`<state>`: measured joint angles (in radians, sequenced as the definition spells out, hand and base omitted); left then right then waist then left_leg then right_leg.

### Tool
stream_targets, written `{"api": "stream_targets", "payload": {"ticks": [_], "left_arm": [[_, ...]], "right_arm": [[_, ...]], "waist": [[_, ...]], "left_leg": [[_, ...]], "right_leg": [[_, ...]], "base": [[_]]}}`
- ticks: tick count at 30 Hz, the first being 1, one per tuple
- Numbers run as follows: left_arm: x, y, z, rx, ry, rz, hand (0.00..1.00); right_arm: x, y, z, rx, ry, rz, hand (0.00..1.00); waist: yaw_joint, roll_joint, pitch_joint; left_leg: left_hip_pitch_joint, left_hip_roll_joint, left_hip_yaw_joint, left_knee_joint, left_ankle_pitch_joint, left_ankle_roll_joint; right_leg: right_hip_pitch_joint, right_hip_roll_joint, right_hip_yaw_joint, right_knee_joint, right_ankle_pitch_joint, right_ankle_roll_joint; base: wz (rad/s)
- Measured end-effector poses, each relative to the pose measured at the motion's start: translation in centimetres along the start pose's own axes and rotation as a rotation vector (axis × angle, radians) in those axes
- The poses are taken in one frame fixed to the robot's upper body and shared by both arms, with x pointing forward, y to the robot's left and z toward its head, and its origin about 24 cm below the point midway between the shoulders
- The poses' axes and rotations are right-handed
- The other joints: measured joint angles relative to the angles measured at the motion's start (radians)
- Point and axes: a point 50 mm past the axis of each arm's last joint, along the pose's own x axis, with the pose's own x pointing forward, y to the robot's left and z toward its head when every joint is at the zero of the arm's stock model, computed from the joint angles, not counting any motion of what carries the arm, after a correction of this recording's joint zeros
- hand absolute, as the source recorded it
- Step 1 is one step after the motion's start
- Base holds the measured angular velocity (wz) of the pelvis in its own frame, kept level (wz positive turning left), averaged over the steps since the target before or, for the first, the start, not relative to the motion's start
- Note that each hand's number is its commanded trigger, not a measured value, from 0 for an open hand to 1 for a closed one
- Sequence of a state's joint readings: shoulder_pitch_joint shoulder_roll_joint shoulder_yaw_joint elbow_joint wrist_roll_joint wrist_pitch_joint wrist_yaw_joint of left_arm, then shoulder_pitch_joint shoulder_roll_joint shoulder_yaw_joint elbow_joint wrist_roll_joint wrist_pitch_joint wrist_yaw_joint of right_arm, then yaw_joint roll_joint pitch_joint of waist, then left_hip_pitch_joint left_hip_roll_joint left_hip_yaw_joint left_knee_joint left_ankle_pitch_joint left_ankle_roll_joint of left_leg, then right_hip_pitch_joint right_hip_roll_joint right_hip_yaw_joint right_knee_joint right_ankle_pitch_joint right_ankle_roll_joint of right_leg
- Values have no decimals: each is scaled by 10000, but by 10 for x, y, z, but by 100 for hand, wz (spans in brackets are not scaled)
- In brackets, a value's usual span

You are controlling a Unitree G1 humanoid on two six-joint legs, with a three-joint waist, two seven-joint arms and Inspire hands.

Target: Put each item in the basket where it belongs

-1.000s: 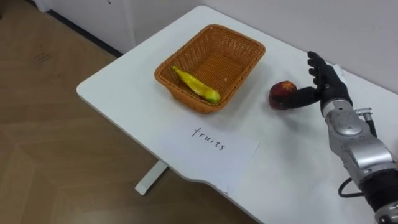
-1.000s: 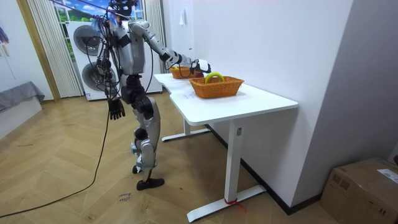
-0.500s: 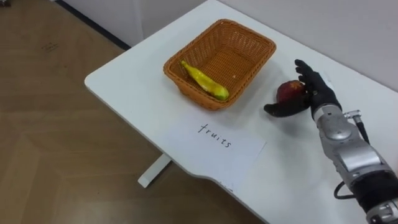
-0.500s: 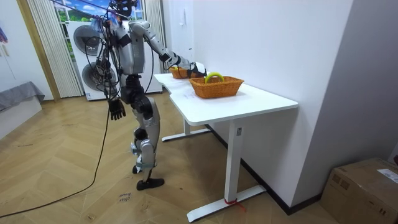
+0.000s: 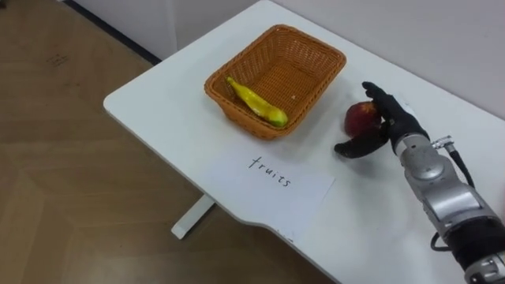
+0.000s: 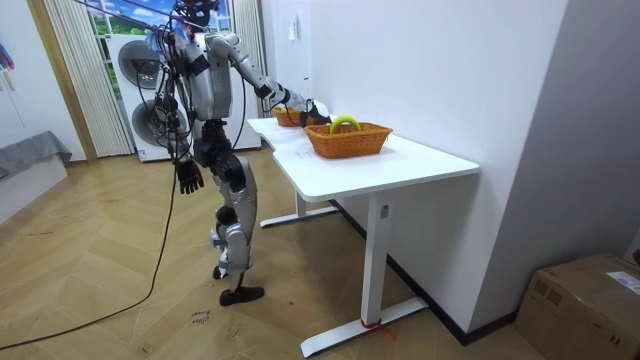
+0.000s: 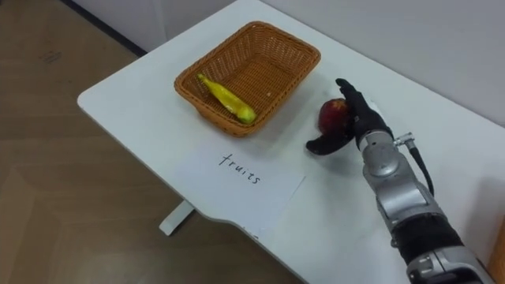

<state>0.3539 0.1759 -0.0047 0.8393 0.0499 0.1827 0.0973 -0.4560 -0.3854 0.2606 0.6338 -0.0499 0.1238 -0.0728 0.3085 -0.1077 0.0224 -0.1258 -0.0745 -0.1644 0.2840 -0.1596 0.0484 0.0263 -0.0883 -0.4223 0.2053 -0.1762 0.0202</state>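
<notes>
**Right hand brought round the apple, grasp not yet closed**

Since a second ago the right hand [image 5: 392, 118] has been shifted from beside the apple [image 5: 359, 118] to around it. The fingers [image 5: 377, 96] are now laid along its far side and the thumb is spread out on its near side. The apple itself seems unmoved on the table [image 5: 158, 110], just beside the basket [image 5: 237, 101]. The slight shift of the whole picture is put down to the camera.

The step in hand is judged to be the pick-up of the apple. The hand is held spread and cupped, not clenched. Whether the fingers already touch the fruit cannot be told for sure.

Next, thumb and fingers need to be closed on the apple before any lift. It must then be carried leftward over the rim and let go beside the banana [image 5: 256, 102]. If the thumb pushes first, the round fruit may be rolled away.

In the eye views the banana is seen lying inside the basket, with a lettered sheet [image 5: 272, 177] laid in front of it. In the room view the robot is seen standing at the table's edge, its right arm stretched over the top. The left hand [image 6: 186, 177] is hung at its side, fully open. A second basket [image 6: 350, 140] stands nearer the camera.
</notes>
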Motion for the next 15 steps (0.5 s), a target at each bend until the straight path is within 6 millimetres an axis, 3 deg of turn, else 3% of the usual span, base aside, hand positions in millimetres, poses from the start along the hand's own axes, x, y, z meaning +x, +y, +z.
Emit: {"api": "stream_targets", "payload": {"ticks": [15], "left_arm": [[0,0,1,3,-19,-3,0]], "right_arm": [[0,0,-5,-710,195,305,0]], "waist": [[-15,4,-4]], "left_leg": [[104,1,0,-2,-1,0]], "right_leg": [[91,5,15,-4,8,-7]], "base": [[0]]}}
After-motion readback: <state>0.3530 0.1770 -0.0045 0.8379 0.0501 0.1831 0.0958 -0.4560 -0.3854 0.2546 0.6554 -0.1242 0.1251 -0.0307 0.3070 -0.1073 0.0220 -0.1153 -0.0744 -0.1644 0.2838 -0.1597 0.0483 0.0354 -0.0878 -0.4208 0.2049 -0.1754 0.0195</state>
